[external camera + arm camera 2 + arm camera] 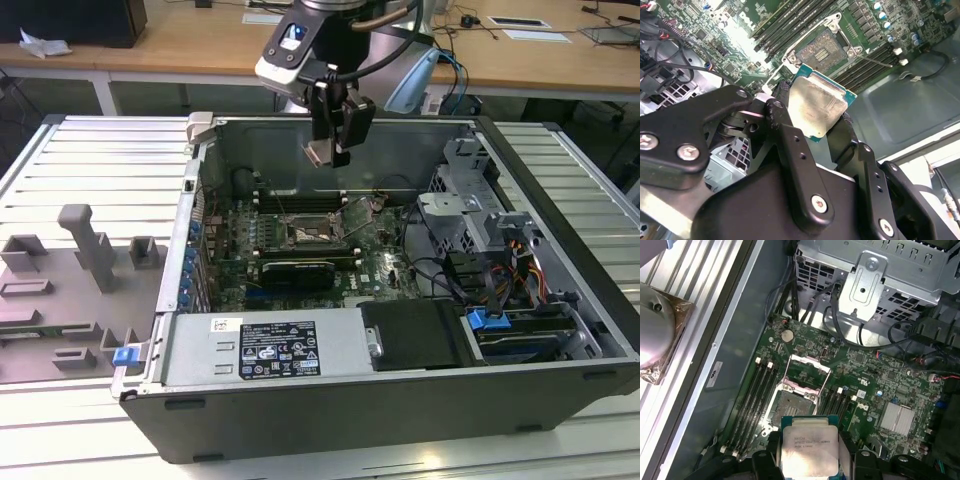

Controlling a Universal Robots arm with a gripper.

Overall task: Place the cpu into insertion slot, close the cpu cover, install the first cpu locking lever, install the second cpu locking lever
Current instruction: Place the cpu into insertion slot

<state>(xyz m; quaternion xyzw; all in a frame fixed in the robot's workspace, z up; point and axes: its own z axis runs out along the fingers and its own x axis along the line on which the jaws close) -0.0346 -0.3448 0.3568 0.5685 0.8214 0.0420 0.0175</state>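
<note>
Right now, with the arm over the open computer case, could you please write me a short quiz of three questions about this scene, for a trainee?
1. What does the claw grip?
2. True or false: the cpu already lies in the insertion slot.
3. The cpu cover is: A) shut over the slot, B) raised open, C) missing.

Key: 1. the cpu; 2. false, the slot is empty; 3. B.
</note>
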